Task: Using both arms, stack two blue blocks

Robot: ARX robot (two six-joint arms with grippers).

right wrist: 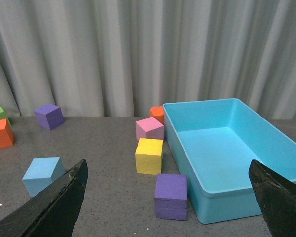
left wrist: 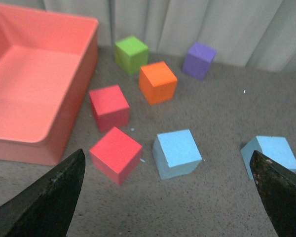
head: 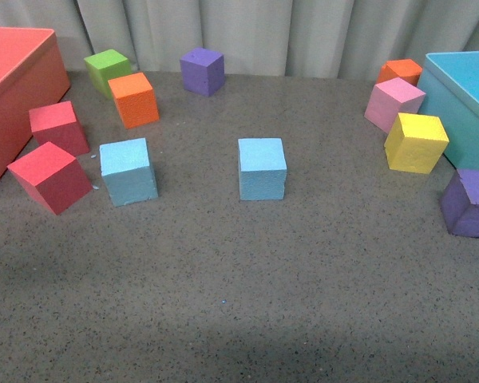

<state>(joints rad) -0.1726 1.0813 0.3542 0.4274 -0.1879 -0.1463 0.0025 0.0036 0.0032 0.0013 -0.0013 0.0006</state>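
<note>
With left claw (left wrist: 166, 151) and right claw (right wrist: 167, 161) spread wide, empty: drop squarely over nine-o'clock blue block (head: 128, 171), grip flat opposite faces, spare centre blue block (head: 262, 167).

Grey pleated curtain (head: 263, 32) backs a speckled grey tabletop (head: 263, 279).

A blue block (left wrist: 176, 154) close before the left end effector (left wrist: 166, 151) and a second blue block (left wrist: 272, 153) beyond it look like matt, finely grainy foam. The tabletop (left wrist: 217, 113) is dull and slightly rough. Beside the right end effector (right wrist: 167, 161), the cyan bin (right wrist: 227, 205) is smooth, faintly glossy plastic.
</note>
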